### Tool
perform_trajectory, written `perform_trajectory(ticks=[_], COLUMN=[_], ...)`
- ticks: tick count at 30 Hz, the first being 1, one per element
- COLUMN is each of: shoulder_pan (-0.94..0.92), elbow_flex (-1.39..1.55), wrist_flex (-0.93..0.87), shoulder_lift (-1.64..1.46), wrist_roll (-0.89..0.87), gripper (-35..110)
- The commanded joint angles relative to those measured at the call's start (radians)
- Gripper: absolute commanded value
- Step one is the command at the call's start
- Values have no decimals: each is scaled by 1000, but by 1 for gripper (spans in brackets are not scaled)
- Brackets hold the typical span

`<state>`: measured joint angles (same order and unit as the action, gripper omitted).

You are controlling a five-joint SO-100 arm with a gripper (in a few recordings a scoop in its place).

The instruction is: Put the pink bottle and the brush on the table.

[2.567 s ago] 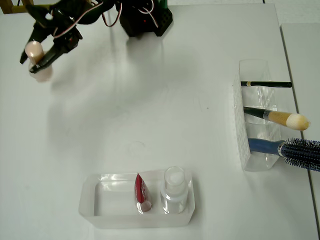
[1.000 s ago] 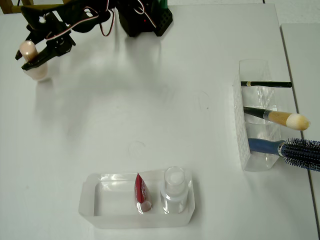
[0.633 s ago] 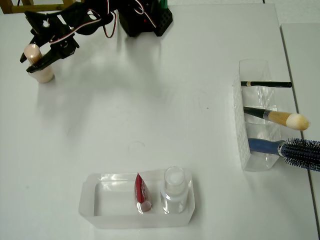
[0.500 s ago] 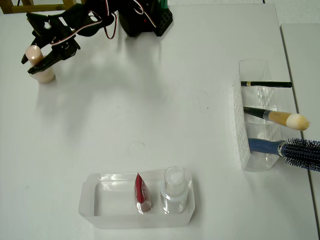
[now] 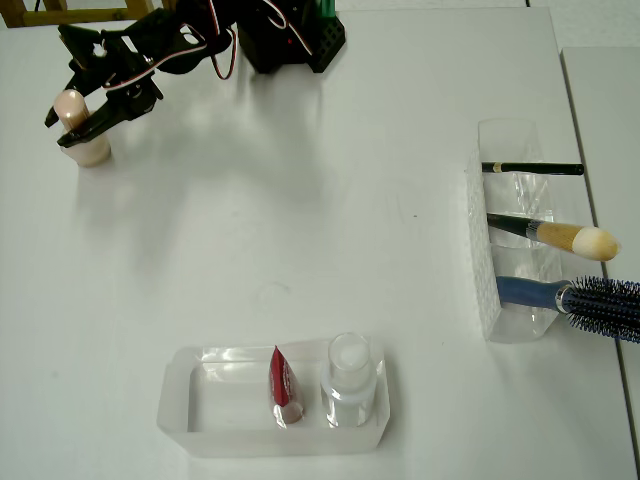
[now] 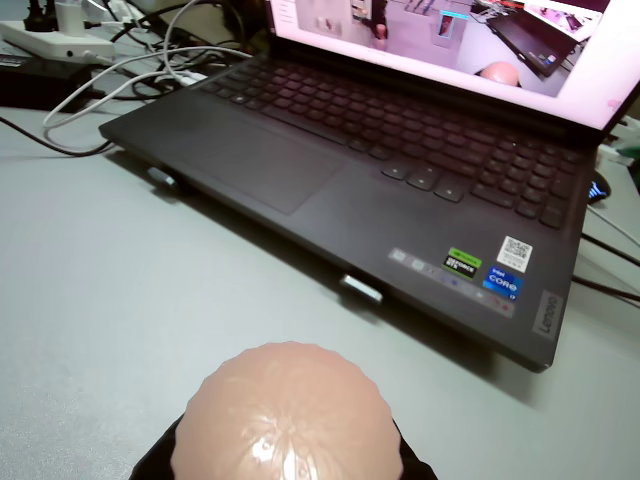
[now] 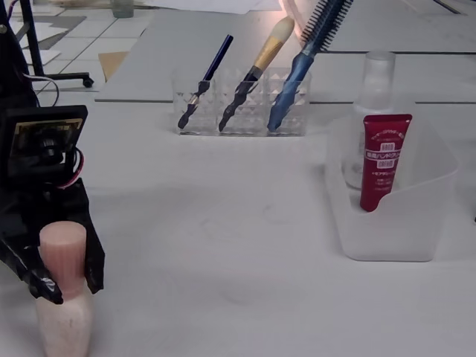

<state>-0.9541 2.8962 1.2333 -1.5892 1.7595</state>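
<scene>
The pink bottle (image 5: 90,152) stands upright on the white table (image 5: 300,220) at the far left in the overhead view. My gripper (image 5: 62,128) is shut on the pink bottle, its black fingers hugging the neck under the rounded cap. In the fixed view the pink bottle (image 7: 65,327) rests its base on the table (image 7: 223,245), with my gripper (image 7: 65,286) clasped around its upper part. The wrist view has the bottle's cap (image 6: 288,415) at the bottom edge. The brush (image 5: 565,238) leans in the clear holder at the right, its cream tip sticking out; the brush (image 7: 260,59) also stands in the holder in the fixed view.
The clear holder (image 5: 505,300) at the right also carries a thin black pencil (image 5: 535,168) and a blue hairbrush (image 5: 590,300). A clear tray (image 5: 180,400) near the front holds a red tube (image 5: 282,385) and a clear bottle (image 5: 348,380). A laptop (image 6: 400,150) lies beyond the bottle.
The gripper carried the pink bottle a little left, then back right, and lowered it onto the table. Over the last half second it has hardly moved.
</scene>
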Motion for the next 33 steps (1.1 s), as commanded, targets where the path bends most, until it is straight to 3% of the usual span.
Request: perform_trajectory(ticks=[1, 6, 33], shoulder_pan=[-20, -20, -20], elbow_flex=[12, 18, 23], wrist_flex=[-21, -97, -342], shoulder_lift=[-25, -69, -233], wrist_roll=[18, 21, 31], gripper=[0, 1, 43])
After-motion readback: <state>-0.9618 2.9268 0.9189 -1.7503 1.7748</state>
